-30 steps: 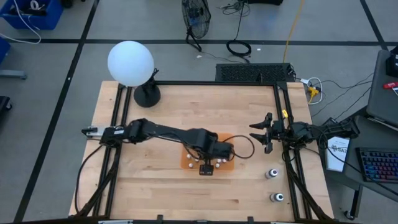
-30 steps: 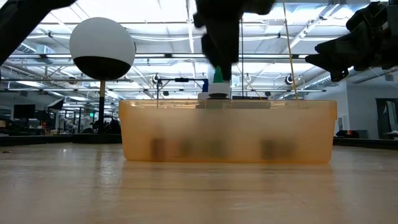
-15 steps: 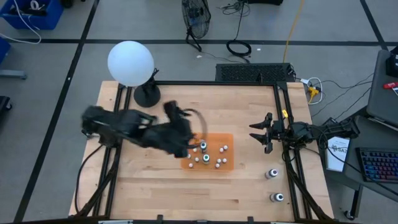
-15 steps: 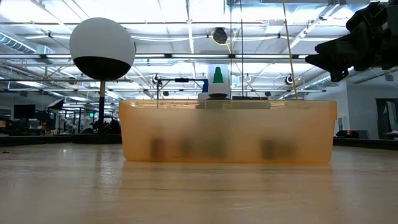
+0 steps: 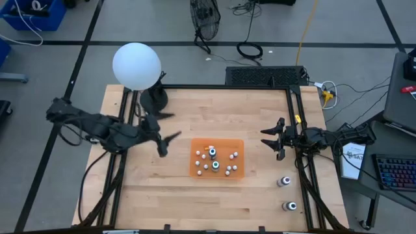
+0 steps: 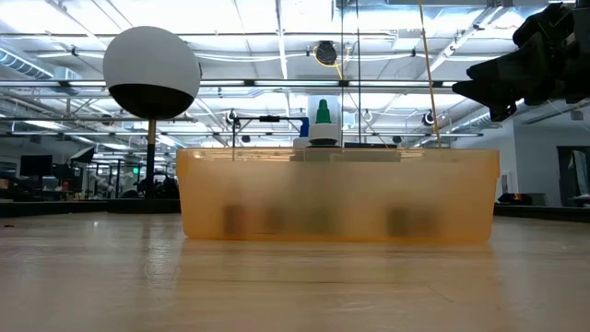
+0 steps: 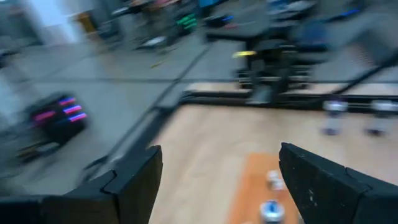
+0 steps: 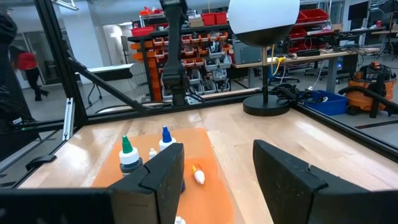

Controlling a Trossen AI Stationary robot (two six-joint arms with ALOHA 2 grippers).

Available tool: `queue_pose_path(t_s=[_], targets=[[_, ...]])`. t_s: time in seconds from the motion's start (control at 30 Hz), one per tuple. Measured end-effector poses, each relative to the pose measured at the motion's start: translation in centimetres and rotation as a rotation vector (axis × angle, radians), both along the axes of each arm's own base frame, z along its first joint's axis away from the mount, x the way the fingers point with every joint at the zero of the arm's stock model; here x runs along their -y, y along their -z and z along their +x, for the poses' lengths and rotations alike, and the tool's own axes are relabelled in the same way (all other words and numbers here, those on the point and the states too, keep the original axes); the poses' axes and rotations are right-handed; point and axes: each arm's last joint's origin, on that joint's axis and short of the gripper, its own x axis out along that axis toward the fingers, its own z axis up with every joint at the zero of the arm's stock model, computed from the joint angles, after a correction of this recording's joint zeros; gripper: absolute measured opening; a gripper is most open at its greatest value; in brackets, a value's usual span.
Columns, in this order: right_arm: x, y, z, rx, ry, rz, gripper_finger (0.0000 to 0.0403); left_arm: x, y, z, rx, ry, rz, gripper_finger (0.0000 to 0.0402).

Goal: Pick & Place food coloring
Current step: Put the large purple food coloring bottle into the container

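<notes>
arms: two, dark, jointed segments | left gripper [image 5: 165,129]: two black angular fingers | right gripper [image 5: 268,140]: same black fingers, yellow mark behind, black cables trailing

Small white-capped food coloring bottles [image 5: 216,162] cluster in the orange tray [image 5: 196,170] at frame centre; two larger bottles [image 5: 283,181] stand lower right on the bench [image 5: 214,110].

A robotics workshop; racks of orange parts bins [image 8: 205,46] line the back; cables [image 5: 250,49] trail over grey floor; a keyboard [image 5: 396,172] sits beside the wooden worktop [image 5: 214,114].
</notes>
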Motion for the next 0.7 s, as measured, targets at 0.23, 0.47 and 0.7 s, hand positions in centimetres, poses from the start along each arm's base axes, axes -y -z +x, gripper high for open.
queue_pose_path(t_s=[0.23, 0.47, 0.7], targets=[[0.0, 0.0, 0.0, 0.000, 0.000, 0.000, 0.0183, -1.9, 9.1, 0.4, 0.196, 0.320, -0.051, 0.0312], [0.0, 0.0, 0.0, 0.000, 0.000, 0.000, 0.0183, -4.3, 14.0, -2.4, 0.142, 0.193, -0.108, 0.0313], [0.0, 0.0, 0.0, 0.000, 0.000, 0.000, 0.0183, -6.7, 12.2, -7.9, 0.218, 0.088, -0.146, 0.0325]])
